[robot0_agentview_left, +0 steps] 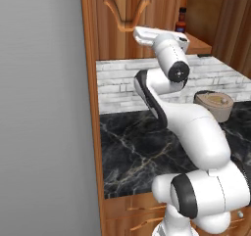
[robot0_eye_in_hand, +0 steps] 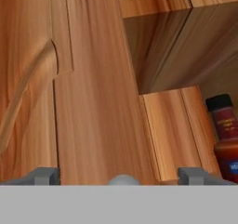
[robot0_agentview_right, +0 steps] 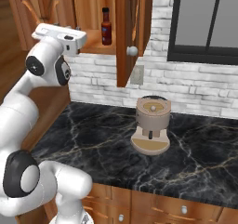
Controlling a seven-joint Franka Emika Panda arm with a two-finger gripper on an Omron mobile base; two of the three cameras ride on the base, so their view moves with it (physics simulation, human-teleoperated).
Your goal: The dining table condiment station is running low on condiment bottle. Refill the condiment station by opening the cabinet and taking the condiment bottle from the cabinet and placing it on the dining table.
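The cabinet's right door point(robot0_agentview_right: 126, 28) stands swung open, its round knob point(robot0_agentview_right: 132, 51) facing the room. Inside, the condiment bottle point(robot0_agentview_right: 106, 27) stands upright on the shelf point(robot0_agentview_right: 95, 46): dark red contents, black cap. It also shows at the back of the left base view point(robot0_agentview_left: 182, 19) and at the right edge of the hand view point(robot0_eye_in_hand: 226, 135). My gripper point(robot0_eye_in_hand: 120, 176) is open, raised close to the carved left door point(robot0_eye_in_hand: 69, 102), with that door's silver knob point(robot0_eye_in_hand: 123, 180) between its fingertips point(robot0_eye_in_hand: 44, 175). It holds nothing. The bottle is off to its right. The dining table is out of view.
A tan coffee machine point(robot0_agentview_right: 151, 123) stands on the black marble counter point(robot0_agentview_right: 93, 139) below the cabinet. A white brick wall point(robot0_agentview_right: 186, 83) and a dark-framed window point(robot0_agentview_right: 204, 23) lie to the right. Drawers point(robot0_agentview_right: 153, 209) run under the counter. A grey wall point(robot0_agentview_left: 44, 107) is on the left.
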